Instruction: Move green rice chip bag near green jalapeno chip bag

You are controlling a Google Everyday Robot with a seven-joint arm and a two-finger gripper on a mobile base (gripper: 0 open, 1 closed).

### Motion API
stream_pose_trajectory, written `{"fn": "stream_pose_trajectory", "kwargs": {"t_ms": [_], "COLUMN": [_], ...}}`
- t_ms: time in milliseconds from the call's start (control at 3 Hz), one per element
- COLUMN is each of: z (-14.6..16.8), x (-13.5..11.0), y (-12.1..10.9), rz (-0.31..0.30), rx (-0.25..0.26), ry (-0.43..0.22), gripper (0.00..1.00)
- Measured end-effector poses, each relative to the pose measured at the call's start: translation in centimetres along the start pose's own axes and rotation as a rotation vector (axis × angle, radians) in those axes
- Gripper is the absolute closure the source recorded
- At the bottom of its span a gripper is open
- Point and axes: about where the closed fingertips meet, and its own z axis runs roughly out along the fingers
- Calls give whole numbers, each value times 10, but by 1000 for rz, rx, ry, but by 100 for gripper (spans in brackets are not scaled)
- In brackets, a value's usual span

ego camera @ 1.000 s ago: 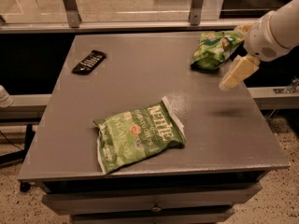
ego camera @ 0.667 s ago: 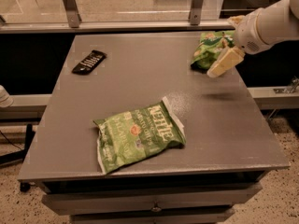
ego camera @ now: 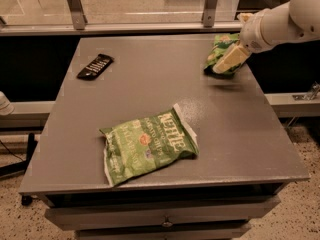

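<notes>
The green rice chip bag [ego camera: 220,51], small and bright green, lies at the table's far right. My gripper [ego camera: 231,59] comes in from the upper right on a white arm and sits right over this bag, its pale finger covering part of it. The green jalapeno chip bag [ego camera: 147,146], larger and pale green with "KETTLE" lettering, lies flat near the table's front middle, well apart from the small bag.
A black remote-like object [ego camera: 95,66] lies at the table's far left. The grey table [ego camera: 150,94] has drawers below its front edge. A rail with metal posts [ego camera: 75,4] runs behind the table.
My gripper has moved left and inward from beside the small green bag to directly over it. The bags have not visibly moved.
</notes>
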Motion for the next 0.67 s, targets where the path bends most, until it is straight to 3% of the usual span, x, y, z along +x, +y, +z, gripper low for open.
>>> {"fn": "stream_pose_trajectory", "kwargs": {"t_ms": [333,667], "z": [12,19], "x": [12,16], "y": [4,13], "rz": [3,2], "rx": [-17,-47], "ry": [29,47], "gripper": [0,17]}}
